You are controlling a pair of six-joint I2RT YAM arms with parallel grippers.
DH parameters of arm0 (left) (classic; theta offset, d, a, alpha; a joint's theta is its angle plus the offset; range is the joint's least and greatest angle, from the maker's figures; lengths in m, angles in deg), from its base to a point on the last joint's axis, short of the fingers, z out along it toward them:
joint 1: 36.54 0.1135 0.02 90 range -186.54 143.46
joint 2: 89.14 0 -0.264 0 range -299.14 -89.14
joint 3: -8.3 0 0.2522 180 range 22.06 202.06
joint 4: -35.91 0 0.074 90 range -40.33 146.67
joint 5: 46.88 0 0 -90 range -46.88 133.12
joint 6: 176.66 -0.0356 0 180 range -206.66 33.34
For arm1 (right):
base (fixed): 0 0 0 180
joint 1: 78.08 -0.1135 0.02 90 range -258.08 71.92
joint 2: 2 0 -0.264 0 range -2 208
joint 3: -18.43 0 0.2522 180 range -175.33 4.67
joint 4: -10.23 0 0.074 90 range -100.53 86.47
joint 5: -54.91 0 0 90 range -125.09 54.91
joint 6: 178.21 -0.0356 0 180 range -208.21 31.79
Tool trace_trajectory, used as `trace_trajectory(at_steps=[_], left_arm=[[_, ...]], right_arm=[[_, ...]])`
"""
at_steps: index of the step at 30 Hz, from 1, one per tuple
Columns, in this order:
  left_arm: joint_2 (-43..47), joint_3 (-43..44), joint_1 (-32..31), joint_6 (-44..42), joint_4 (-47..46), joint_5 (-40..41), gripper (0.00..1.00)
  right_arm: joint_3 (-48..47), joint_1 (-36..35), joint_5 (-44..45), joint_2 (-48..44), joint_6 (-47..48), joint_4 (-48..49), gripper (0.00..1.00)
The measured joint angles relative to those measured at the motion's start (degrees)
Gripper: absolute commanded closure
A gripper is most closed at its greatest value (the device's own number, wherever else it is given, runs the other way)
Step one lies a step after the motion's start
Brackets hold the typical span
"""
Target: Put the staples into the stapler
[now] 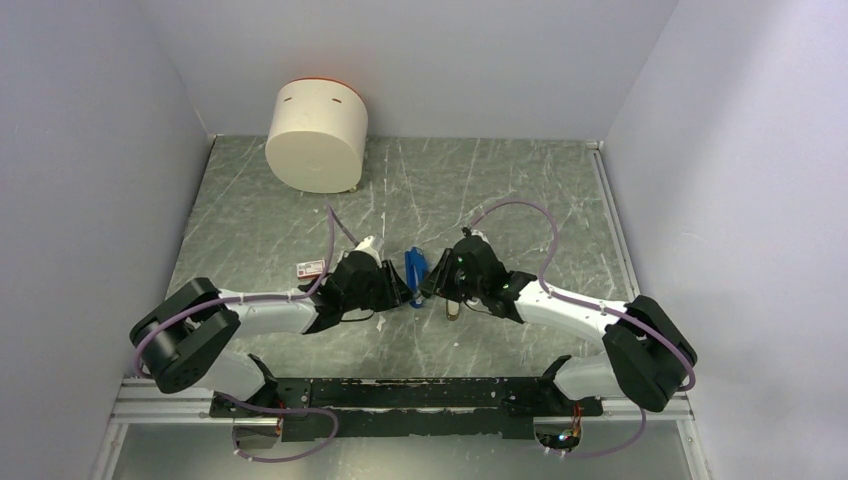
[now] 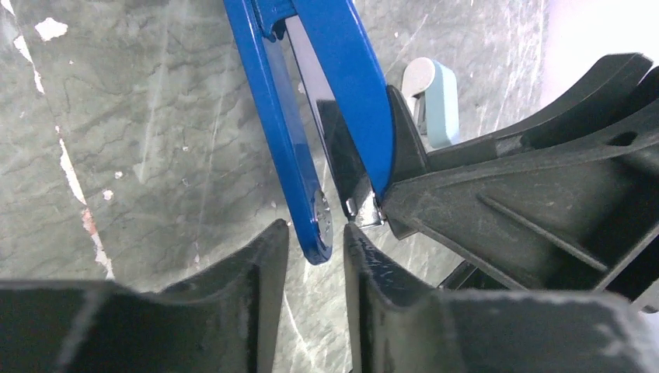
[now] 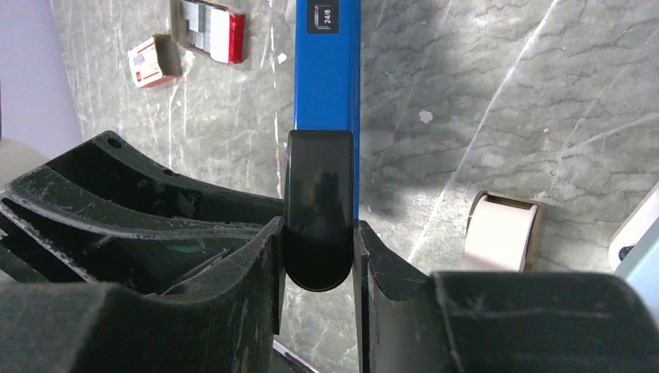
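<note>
The stapler (image 1: 413, 268) is a slim blue body held above the table between both arms. My right gripper (image 3: 317, 233) is shut on its black top arm (image 3: 317, 194), and the blue body (image 3: 326, 78) runs away from it. In the left wrist view the stapler is spread open in a V. The rounded end of its blue base (image 2: 315, 225) sits between the tips of my left gripper (image 2: 315, 233), which is narrowly open with a small gap on each side. The staples' red box (image 3: 214, 27) lies open on the table, with silvery strips showing inside. From above, the box (image 1: 311, 268) is left of my left gripper (image 1: 398, 292).
A second small red-and-white box part (image 3: 151, 61) lies near the open box. A tan oblong piece (image 3: 501, 233) and a pale-blue piece (image 2: 435, 97) lie beside the right arm. A large white cylinder (image 1: 316, 133) stands at the back left. Grey walls enclose the table.
</note>
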Motion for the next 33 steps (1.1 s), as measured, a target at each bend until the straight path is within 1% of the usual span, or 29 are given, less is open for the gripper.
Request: trace_trajectory(at_steps=[3, 5, 8, 16, 20, 26, 33], left_arm=[[-0.72, -0.04, -0.07, -0.24, -1.16, 0.07, 0.77], [-1.18, -0.07, -0.07, -0.50, -1.40, 0.11, 0.87], [-1.60, -0.07, -0.07, -0.68, -1.84, 0.13, 0.95], [-2.49, -0.04, -0.17, -2.47, -3.15, -0.50, 0.95], [-3.15, 0.00, -0.31, -4.92, -2.54, -0.48, 0.95], [-3.41, 0.07, -0.33, -7.26, -2.64, -0.48, 0.95], [-3.67, 0.07, -0.33, -9.60, -2.82, -0.50, 0.95]], right_arm=[[0.20, 0.20, -0.09, -0.02, -0.28, 0.02, 0.83], [0.22, 0.31, -0.09, -0.02, -0.39, 0.02, 0.83], [0.24, 0.48, -0.11, -0.02, -0.39, -0.28, 0.83], [0.17, 1.29, -0.61, -1.03, 0.20, -2.43, 0.84], [-1.14, 2.67, -1.36, -2.78, 1.77, -5.92, 0.84], [-5.84, 4.57, -2.32, -3.30, 5.60, -12.72, 0.83], [-15.26, 6.38, -1.49, -0.26, 12.70, -20.65, 0.80]])
